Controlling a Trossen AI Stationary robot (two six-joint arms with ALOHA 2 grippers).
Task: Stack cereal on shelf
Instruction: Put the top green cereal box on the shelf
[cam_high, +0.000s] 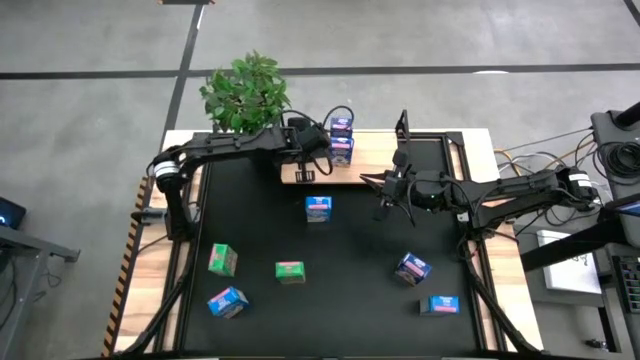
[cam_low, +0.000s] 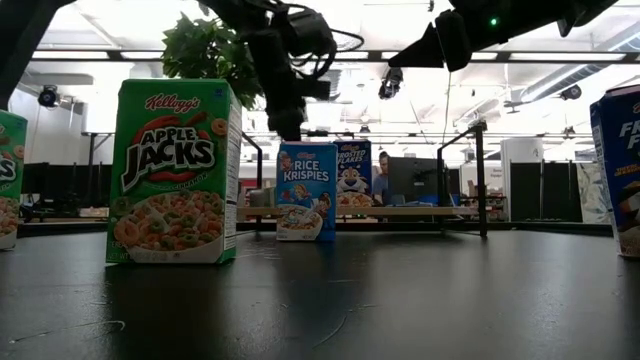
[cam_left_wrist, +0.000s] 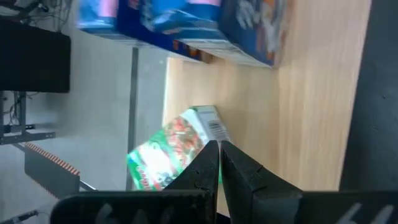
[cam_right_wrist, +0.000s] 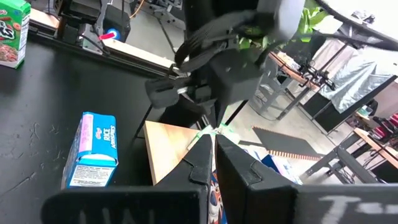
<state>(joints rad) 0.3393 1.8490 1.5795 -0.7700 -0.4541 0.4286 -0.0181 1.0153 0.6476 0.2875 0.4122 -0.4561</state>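
Grey concrete floor around a black mat (cam_high: 250, 240) laid over a wooden table (cam_high: 150, 290), seen from above. At lower left of the high view: one green carton (cam_high: 222, 260), a blue carton (cam_high: 228, 302) below it, and a second green carton (cam_high: 290, 271) to their right, all on the mat and apart from one another. At upper left: potted plant (cam_high: 246, 92) at the table's far edge. Left gripper (cam_high: 304, 176) at upper centre, over the left end of the shelf (cam_high: 375, 160); fingers pressed together, and in the left wrist view a third green carton (cam_left_wrist: 171, 149) lies beyond the tips on the pale board — held or merely beside them, cannot tell. Just right of it, blue cartons (cam_high: 341, 138) stacked on the shelf. At centre, Rice Krispies carton (cam_high: 318, 208) upright on the mat, near the shelf's front edge. Right of centre: right gripper (cam_high: 382, 207) above the mat, fingers together, nothing between them. At lower right: two more blue cartons (cam_high: 412, 268) and (cam_high: 441, 305), lying on the mat well apart from the shelf.
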